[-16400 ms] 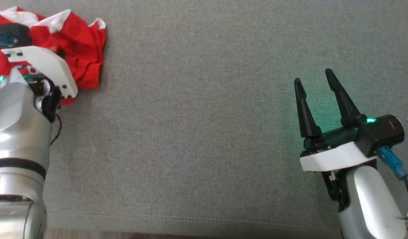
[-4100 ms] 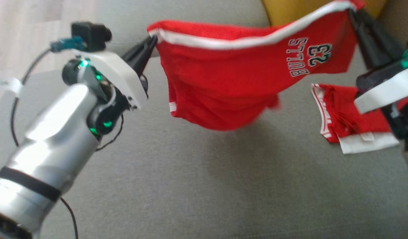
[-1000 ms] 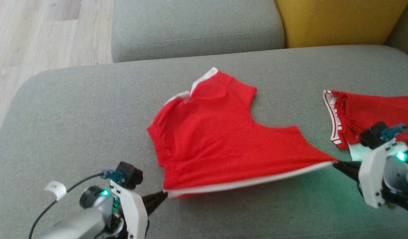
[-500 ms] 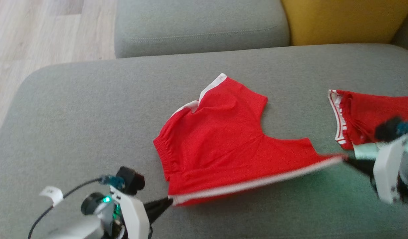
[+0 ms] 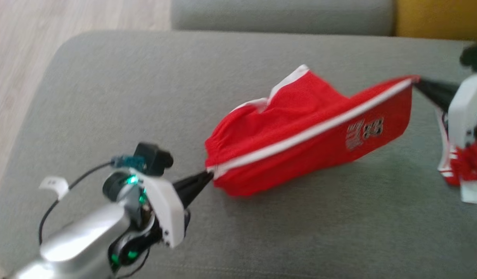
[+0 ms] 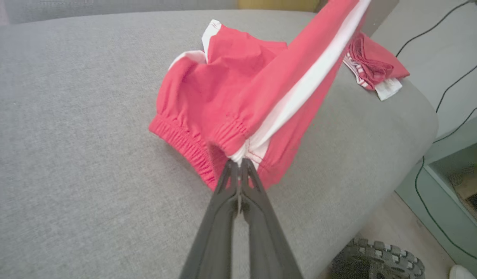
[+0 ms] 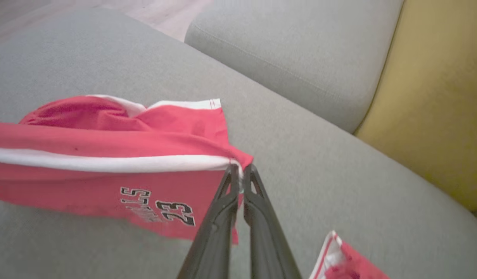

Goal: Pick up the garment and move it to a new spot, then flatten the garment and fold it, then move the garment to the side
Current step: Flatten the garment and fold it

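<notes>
The garment (image 5: 300,128) is a pair of red shorts with a white side stripe and a "23" print, half lifted over the grey sofa seat. My left gripper (image 5: 209,177) is shut on its elastic waistband corner (image 6: 240,155), low at the lower left. At the right my right gripper (image 5: 416,82) is shut on the leg hem end of the stripe (image 7: 236,164) and holds it higher. The stripe edge is stretched taut between the two grippers, and the far half of the shorts (image 6: 223,66) still lies bunched on the cushion.
A second red and white garment (image 5: 461,166) lies folded at the seat's right edge (image 6: 374,68). Grey back cushion (image 7: 292,46) and a yellow cushion (image 7: 436,97) stand behind. Wooden floor (image 5: 21,58) lies left of the sofa (image 5: 106,97); cables and a wheel (image 6: 378,261) are beside it.
Both grippers have raised the striped edge off the seat, the right one higher and farther back, so the near half now hangs with the print showing. The head camera has shifted too.
</notes>
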Available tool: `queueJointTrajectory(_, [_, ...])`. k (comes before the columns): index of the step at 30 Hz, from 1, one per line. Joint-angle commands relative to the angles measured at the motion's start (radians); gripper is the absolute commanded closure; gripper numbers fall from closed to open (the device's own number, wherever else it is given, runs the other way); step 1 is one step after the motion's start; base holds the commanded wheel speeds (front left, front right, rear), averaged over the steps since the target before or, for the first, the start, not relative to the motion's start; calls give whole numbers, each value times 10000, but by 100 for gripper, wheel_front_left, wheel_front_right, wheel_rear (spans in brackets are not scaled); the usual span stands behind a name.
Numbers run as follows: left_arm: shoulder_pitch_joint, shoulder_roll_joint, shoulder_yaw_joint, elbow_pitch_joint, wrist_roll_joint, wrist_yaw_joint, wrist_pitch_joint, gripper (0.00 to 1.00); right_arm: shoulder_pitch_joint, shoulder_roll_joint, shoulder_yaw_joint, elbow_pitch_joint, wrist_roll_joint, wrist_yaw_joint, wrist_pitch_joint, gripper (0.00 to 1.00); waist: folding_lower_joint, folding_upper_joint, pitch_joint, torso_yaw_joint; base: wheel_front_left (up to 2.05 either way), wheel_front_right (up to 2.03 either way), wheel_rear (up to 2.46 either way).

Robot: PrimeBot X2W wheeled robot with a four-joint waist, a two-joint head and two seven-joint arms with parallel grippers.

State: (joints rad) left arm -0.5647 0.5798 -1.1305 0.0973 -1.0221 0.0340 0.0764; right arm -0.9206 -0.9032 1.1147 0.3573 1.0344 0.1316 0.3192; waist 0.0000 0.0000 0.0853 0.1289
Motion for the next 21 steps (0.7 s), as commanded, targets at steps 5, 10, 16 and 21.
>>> queueJointTrajectory(5, [-1213,-495,636,458,72,-205,-250,100,-1066,302,-51,642,-437,-9,-247,100,0,0,1102,1190,0,0,0])
queueJointTrajectory(10, [-1700,-1203,623,1285,99,-505,-357,100,-1828,677,270,1455,-690,-9,-332,100,0,0,1657,1716,0,0,0])
queueJointTrajectory(16, [-2159,-1839,643,2169,147,-767,-554,100,-2339,912,721,2224,-755,-9,-261,100,0,0,2109,2061,0,0,0])
queueJointTrajectory(21, [-2479,-2349,631,2920,155,-1021,-765,100,-2635,1112,1021,2786,-694,-9,-521,100,0,0,2404,2237,0,0,0])
